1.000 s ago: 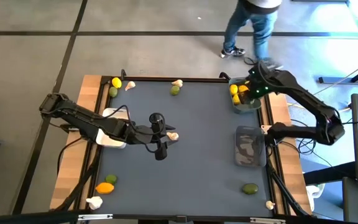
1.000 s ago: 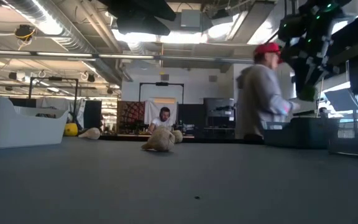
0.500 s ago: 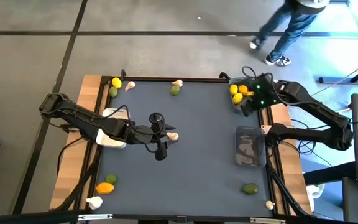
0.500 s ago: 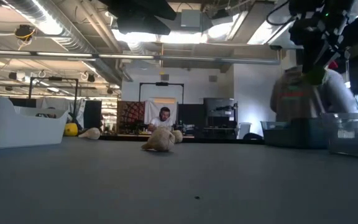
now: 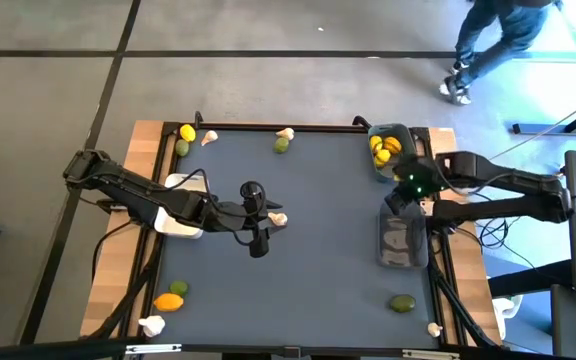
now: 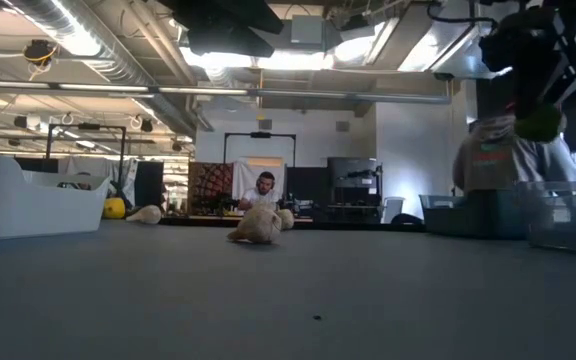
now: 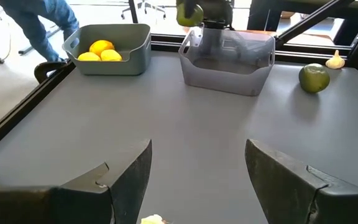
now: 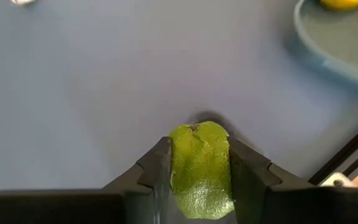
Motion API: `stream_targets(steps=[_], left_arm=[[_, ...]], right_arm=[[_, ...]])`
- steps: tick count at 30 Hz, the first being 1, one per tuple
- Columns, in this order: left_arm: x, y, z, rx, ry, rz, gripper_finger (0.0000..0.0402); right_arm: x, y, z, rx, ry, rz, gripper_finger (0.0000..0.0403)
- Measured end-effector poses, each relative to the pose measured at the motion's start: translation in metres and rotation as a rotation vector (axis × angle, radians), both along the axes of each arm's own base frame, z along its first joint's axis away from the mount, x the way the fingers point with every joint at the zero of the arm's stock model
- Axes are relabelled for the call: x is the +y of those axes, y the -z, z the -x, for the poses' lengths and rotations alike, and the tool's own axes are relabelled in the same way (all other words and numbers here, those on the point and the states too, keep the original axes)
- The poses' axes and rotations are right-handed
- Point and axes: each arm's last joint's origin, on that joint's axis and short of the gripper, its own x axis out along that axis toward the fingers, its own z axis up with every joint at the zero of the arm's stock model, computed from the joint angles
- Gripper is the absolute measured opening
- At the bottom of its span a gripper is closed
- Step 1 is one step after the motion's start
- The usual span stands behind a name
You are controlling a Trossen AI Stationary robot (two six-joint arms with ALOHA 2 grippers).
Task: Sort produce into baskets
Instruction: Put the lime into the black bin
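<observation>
While my right arm stretched in from the table's right edge, my right gripper (image 5: 405,187) hung in the air between the blue-grey basket (image 5: 392,165) and the dark grey basket (image 5: 401,238), clenched on a lime (image 8: 199,168) — the wrist view showed the fruit wedged between both fingers (image 8: 156,167). Half a second before, that gripper had been up beside the blue-grey basket, and a second before it had been over it; it had since swung down towards the dark grey one. My left arm had not moved: it lay across the table's left half, with my left gripper (image 5: 258,218) high over the mat, its fingers apart and empty, a garlic bulb (image 5: 278,218) just beside them.

Lemons (image 5: 380,150) sat in the blue-grey basket. The white basket (image 5: 175,213) was mostly covered by my left arm. A loose lime (image 5: 401,302) lay near the front right, with more produce along the far edge and the front left corner.

In the low view the lime (image 6: 539,122) showed only as a green blur high on the right. The person (image 5: 493,35) beyond the table had walked further right — cut off by the frame's top.
</observation>
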Motion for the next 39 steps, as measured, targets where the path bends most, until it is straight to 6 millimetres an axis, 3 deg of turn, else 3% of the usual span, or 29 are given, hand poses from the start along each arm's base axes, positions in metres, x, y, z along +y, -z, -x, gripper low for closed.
stream_targets(steps=[9,20,39], left_arm=[[0.000,0.000,0.000,-0.002,-0.003,0.008,0.0255],[0.000,0.000,0.000,-0.005,-0.009,0.019,0.0255],[0.000,0.000,0.000,-0.007,-0.013,0.027,0.0255]], right_arm=[[0.029,0.020,-0.002,0.055,-0.017,-0.012,0.0119],[0.054,0.065,-0.006,0.025,-0.078,-0.026,0.0119],[0.048,0.116,0.001,0.055,-0.002,0.099,0.0128]])
